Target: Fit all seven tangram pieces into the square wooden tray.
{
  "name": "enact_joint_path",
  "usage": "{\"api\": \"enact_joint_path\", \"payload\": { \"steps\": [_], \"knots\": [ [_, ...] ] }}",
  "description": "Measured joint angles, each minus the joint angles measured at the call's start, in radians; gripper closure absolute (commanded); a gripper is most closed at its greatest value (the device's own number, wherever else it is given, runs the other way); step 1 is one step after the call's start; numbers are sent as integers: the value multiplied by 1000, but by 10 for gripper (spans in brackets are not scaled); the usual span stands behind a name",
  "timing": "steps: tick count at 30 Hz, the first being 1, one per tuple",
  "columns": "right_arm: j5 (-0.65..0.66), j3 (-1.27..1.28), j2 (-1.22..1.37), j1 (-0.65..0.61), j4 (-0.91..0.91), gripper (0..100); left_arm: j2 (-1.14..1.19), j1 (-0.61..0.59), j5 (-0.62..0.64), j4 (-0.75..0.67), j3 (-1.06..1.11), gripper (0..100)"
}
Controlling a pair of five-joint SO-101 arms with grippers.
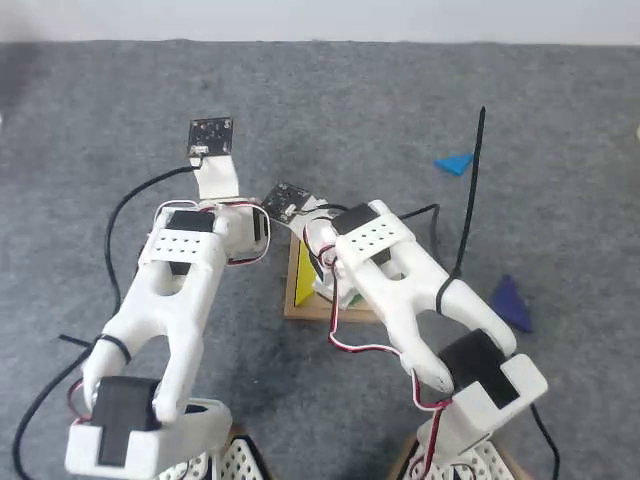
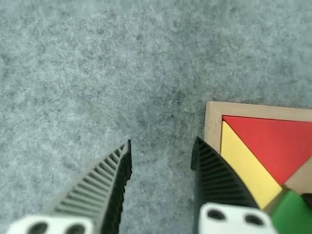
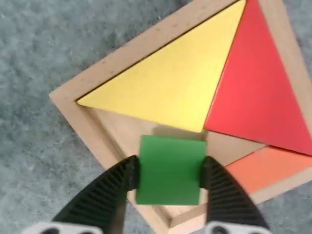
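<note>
While the left end effector [image 2: 162,145] hangs partly open over bare grey counter [image 2: 97,58], nothing sits between its fingers. The square wooden tray [image 2: 213,127] lies just beside it: one tray corner sits close against the outer side of one finger, outside the gap. Whether rim and finger touch, I cannot tell. Inside that corner a yellow triangle [image 2: 246,163] lies along the rim, with a red triangle [image 2: 273,141] flush against its other edge. From the high view, the tray sits between the two arms and is mostly covered by the right arm. The right end effector [image 3: 169,178] is over the tray and clamped on a green square [image 2: 292,214], one finger on each of two opposite sides. The square is over the bare wooden floor of the tray, close to a tray corner. Its far edge is near the yellow triangle's side, with a thin shadow between them. One of its corners is near where yellow meets red. An orange piece [image 3: 268,168] lies in the tray just beside the square, along the rim and touching the red triangle. I cannot tell if the square is seated on the floor or held just above it. Further right on the counter, a dark blue piece [image 1: 511,300] lies near the right arm, outside the tray. A light blue triangle [image 1: 455,162] lies farther back, well apart from the tray and both end effectors.
</note>
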Motion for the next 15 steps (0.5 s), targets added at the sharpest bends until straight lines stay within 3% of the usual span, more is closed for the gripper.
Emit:
{"api": "enact_joint_path", "payload": {
  "steps": [15],
  "knots": [
    [0,-23,0,0,77,687,0,0,2,0,0,797]
  ]
}}
